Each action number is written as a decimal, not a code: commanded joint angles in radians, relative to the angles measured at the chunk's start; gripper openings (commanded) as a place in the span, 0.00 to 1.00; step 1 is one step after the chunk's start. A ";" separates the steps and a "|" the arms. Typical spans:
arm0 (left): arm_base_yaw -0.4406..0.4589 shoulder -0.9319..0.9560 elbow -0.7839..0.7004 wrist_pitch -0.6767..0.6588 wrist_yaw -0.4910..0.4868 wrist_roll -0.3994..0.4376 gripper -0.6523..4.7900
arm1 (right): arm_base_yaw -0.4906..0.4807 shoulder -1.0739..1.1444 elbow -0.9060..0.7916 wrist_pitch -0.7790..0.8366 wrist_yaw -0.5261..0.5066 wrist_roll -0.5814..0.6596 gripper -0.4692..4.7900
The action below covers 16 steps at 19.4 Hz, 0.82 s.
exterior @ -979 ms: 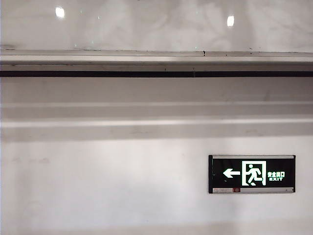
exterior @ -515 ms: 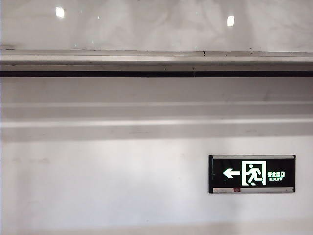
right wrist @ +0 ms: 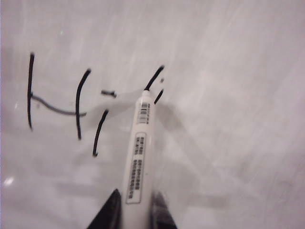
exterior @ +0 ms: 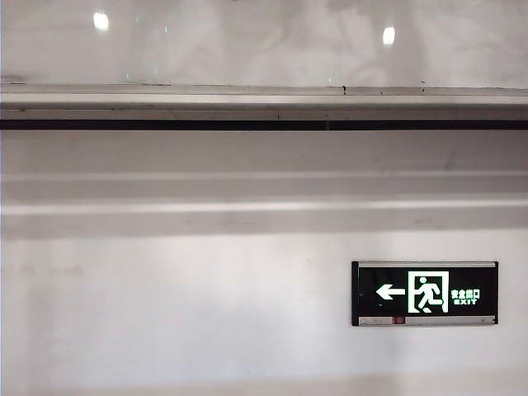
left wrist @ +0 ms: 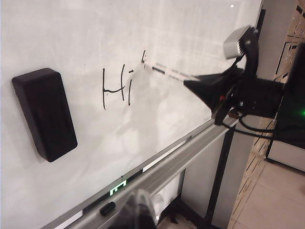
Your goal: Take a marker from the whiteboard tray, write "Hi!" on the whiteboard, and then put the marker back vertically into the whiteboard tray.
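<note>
Eraser (left wrist: 45,113): black block, stuck on whiteboard (left wrist: 71,43) at left. Beside it black "Hi" (left wrist: 116,87), exclamation stroke started.

Marker (right wrist: 138,167): slim white barrel, barcode label, tip touching whiteboard at exclamation stroke (right wrist: 153,78). Right gripper (right wrist: 133,212) pinching marker barrel between dark fingers, reaching in from right.

Tray (exterior: 264,101): long grey ledge under board; small black cap-like piece (left wrist: 107,208) lies in it.

Left gripper (left wrist: 138,210): blurred dark shape near tray, closed, empty.
</note>
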 commanded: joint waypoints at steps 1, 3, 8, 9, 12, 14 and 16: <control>0.000 -0.003 0.004 0.010 0.005 0.002 0.11 | -0.001 0.003 0.003 -0.045 0.006 -0.002 0.09; 0.000 -0.003 0.004 0.010 0.005 0.002 0.11 | -0.001 0.003 0.003 -0.074 0.006 -0.002 0.09; 0.000 -0.003 0.004 0.010 0.005 0.001 0.11 | -0.001 0.005 0.002 -0.145 0.006 -0.002 0.09; 0.000 -0.003 0.004 0.010 0.005 0.001 0.11 | -0.001 0.005 0.002 -0.149 0.006 -0.002 0.09; 0.000 -0.003 0.004 0.010 0.004 0.001 0.11 | 0.000 -0.003 0.003 -0.137 0.005 -0.002 0.09; 0.000 -0.003 0.004 0.010 0.005 0.001 0.11 | 0.002 -0.033 0.003 -0.152 0.005 -0.002 0.09; 0.000 -0.003 0.004 0.010 0.005 0.001 0.11 | 0.003 -0.056 0.003 -0.166 0.005 -0.002 0.09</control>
